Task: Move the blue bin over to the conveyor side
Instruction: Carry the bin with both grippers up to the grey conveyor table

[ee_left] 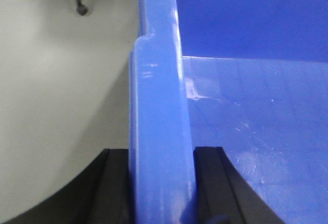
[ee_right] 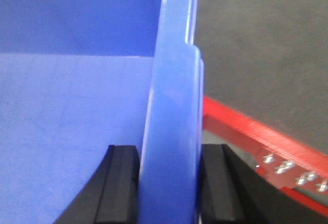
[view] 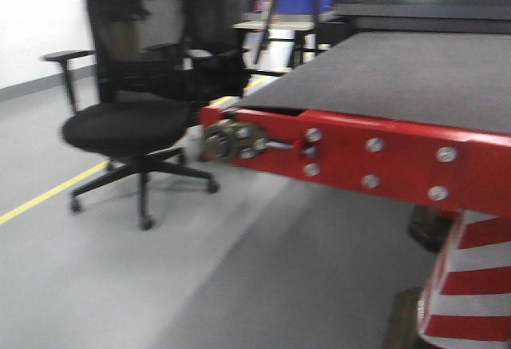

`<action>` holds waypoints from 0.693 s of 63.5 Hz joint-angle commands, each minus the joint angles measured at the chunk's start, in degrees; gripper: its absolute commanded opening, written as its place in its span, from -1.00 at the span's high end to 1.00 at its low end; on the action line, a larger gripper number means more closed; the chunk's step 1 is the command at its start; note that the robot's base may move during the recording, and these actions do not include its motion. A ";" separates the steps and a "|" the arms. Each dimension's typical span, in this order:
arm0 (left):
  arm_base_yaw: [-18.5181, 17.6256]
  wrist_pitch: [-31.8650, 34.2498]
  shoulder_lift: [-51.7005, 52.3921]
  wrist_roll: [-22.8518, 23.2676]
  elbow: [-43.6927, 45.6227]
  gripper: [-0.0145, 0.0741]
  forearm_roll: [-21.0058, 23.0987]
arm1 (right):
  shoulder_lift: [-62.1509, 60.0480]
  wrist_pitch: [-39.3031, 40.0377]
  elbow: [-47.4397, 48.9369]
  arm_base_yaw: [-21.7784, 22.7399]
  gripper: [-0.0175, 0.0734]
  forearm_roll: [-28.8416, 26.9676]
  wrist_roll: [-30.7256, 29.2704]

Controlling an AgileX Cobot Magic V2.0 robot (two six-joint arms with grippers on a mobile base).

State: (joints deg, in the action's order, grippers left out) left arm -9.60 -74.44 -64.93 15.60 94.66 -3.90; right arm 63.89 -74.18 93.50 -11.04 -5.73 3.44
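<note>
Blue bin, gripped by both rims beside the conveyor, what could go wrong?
Each arm pinches only the rim of the blue bin: the left fingers or right fingers could slip if the arms move unevenly. The conveyor's red edge strip shows just past the right rim, so the bin might catch on it.

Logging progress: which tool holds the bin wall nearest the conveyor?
The right tool; past its blue bin wall lies the conveyor, whereas past the left tool lies floor.
</note>
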 commanded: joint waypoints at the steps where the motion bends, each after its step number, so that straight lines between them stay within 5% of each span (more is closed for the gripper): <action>1: -0.13 4.47 1.07 -0.35 0.75 0.72 -2.10 | -1.18 5.71 0.72 -0.01 0.79 1.38 -1.39; 44: -0.13 5.59 1.07 -0.35 0.75 0.72 -3.48 | -1.18 5.71 0.72 -0.01 0.79 1.38 -1.39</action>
State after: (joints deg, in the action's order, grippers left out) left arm -9.60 -73.93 -64.93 15.60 94.66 -4.39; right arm 63.89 -73.83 93.50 -11.04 -5.90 3.44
